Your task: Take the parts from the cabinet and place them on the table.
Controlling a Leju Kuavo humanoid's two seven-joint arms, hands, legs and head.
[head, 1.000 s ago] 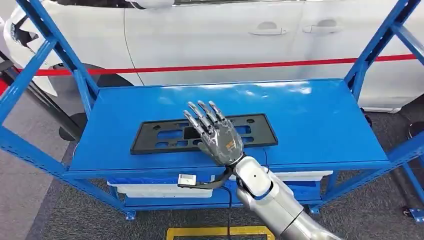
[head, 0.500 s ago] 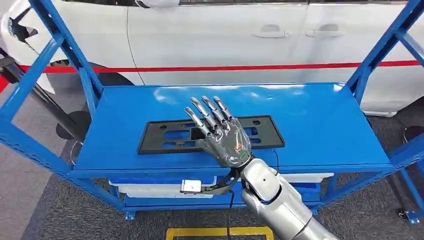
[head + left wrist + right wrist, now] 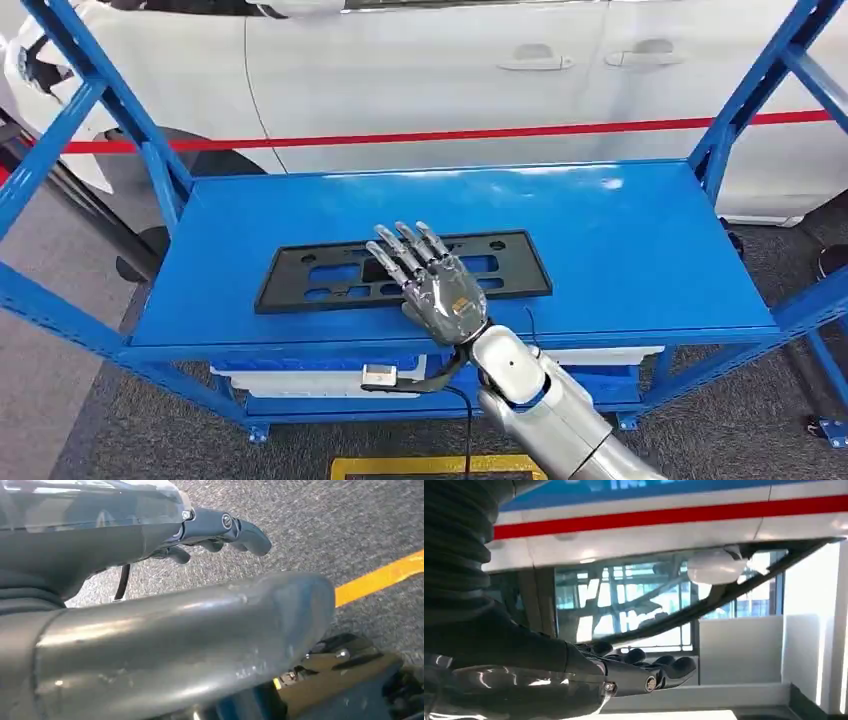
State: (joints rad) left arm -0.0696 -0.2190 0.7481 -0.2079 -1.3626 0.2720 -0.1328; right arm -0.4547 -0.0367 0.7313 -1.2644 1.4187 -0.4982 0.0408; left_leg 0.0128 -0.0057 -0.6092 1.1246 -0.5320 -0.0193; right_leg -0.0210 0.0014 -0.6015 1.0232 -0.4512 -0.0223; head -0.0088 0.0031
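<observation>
Head view: right hand (image 3: 437,282) hovering flat over the black part (image 3: 300,276) on the blue shelf (image 3: 620,250), fingers spread, holding nothing. Left hand (image 3: 150,535) hanging over grey floor (image 3: 325,525), fingers loosely bent, holding nothing.

Silver humanoid robot arm ending in a glossy dark grey, many-fingered right hand (image 3: 440,285).
The hand's back is mirror-shiny with a small orange marking; its fingers are segmented grey metal. A rounded silver wrist joins a smooth silver forearm. A thin black cable (image 3: 455,385) loops beside it, by a small white wrist camera box (image 3: 379,376). The left hand (image 3: 150,530) shows a grey ribbed cover, screws and dark fingers.
</observation>
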